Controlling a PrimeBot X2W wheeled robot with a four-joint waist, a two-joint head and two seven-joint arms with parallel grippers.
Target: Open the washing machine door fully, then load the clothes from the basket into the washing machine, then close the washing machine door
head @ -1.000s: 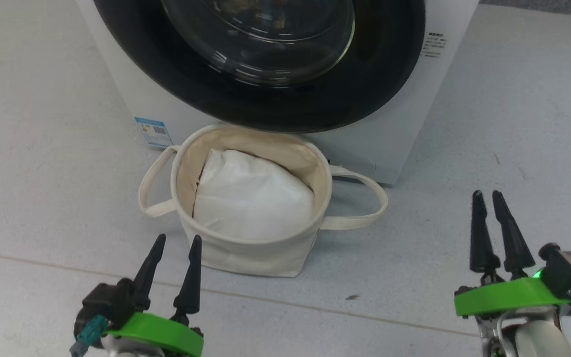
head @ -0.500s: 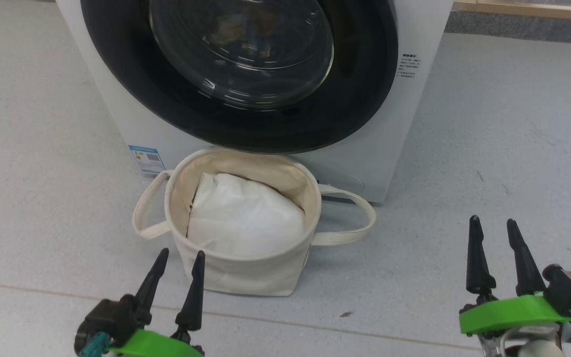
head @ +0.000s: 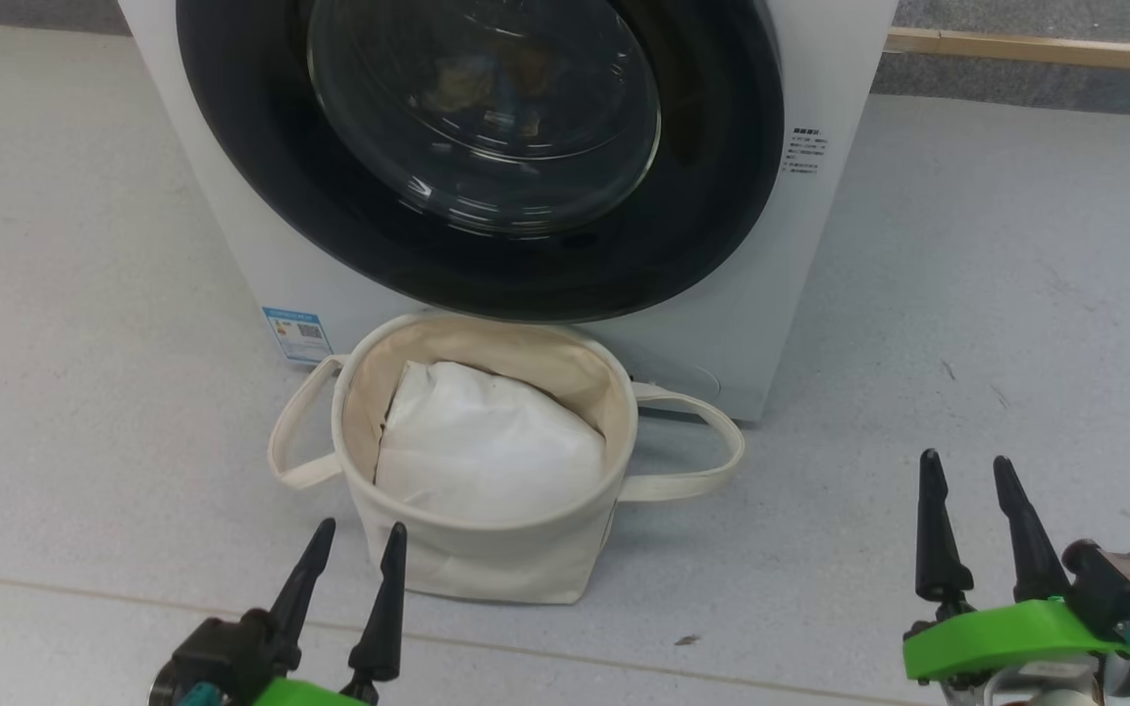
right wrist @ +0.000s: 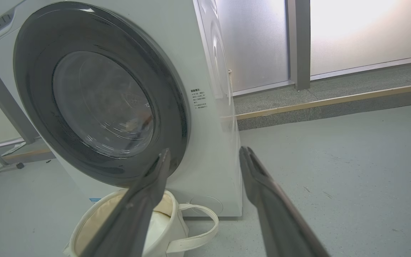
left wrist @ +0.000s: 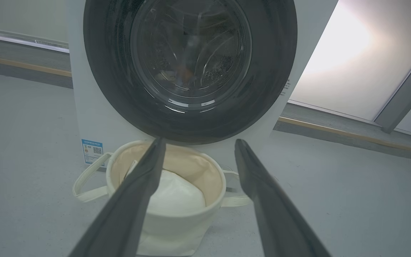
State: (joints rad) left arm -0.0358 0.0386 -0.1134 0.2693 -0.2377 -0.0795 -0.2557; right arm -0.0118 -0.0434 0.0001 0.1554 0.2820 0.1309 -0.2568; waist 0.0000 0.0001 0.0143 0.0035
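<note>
Large white front-loading washing machine (head: 751, 294): its round door with the glossy black rim and clear glass bowl (head: 349, 235) sits closed against the front. Brown and cream shapes show dimly behind the glass (left wrist: 177, 75); what they are cannot be told.

Small round cream canvas basket with two loop handles (head: 487, 559) stands on the grey speckled floor (head: 84, 294) directly below the door's lower rim, between the grippers and the machine. It holds the white clothes.

A blue label sticker (head: 296, 333) is on the machine's lower left corner, and a wooden strip (head: 1036, 47) runs along the floor behind.

Left gripper (head: 361, 529) is near the basket, fingers spread, nothing between them. Right gripper (head: 965, 461) is well apart from it, likewise released and empty.

Against the frame a second earlier: the right fingers then stood partly open and now stand fully open; the view itself has shifted
</note>
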